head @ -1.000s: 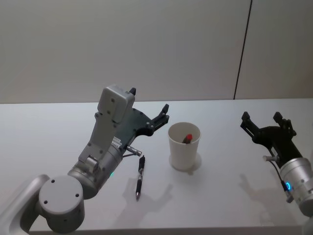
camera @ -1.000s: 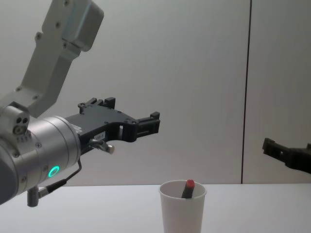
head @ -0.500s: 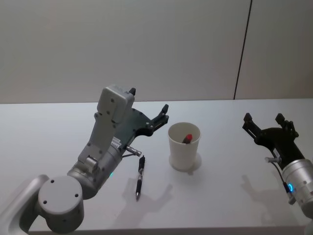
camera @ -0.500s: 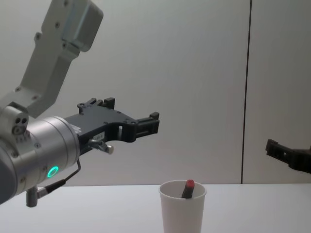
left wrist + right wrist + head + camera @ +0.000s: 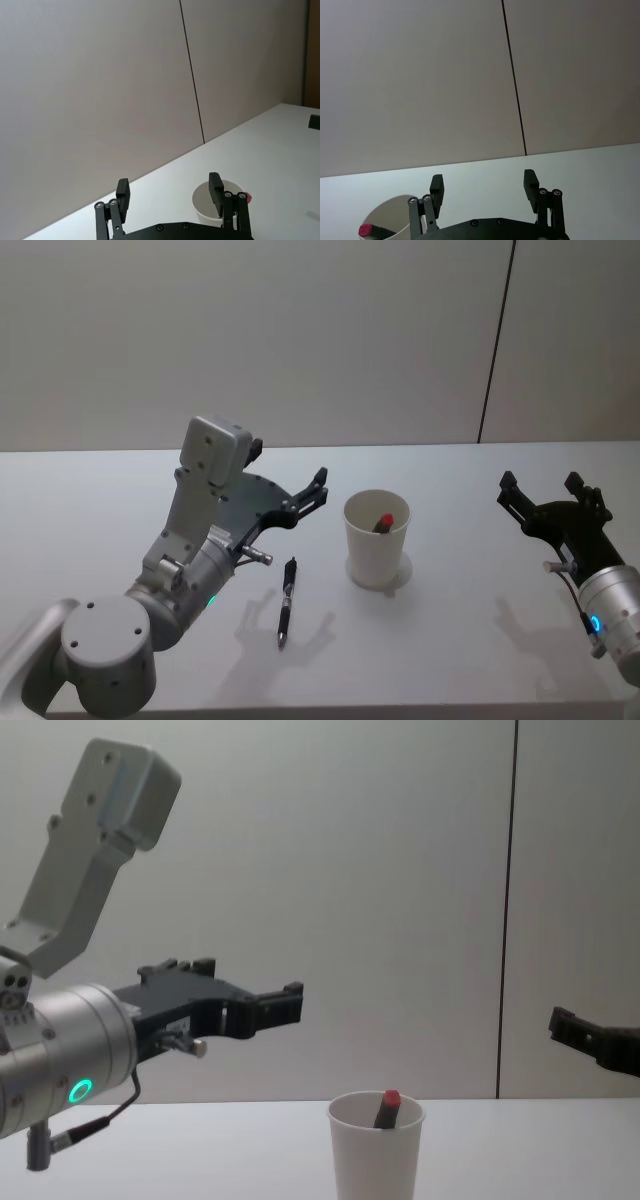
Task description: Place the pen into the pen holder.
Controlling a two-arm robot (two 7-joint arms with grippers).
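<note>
beside the pen holder [image 5: 377,543], black pen [image 5: 287,601] flat on table [image 5: 450,650]; left gripper [image 5: 312,496], right gripper [image 5: 540,486]: jaws apart

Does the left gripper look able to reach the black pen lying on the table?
Probably yes: the left gripper hangs open above the table, the pen lies uncovered nearby, and the cup stands clear of it.

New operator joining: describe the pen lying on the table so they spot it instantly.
On the white table, find the white paper cup near the middle, between the open left hand and open right hand. Beside it on the robot's left, not touching, lies a slim black pen. Unlike the red-capped pen inside the cup, it lies flat on the table.
</note>
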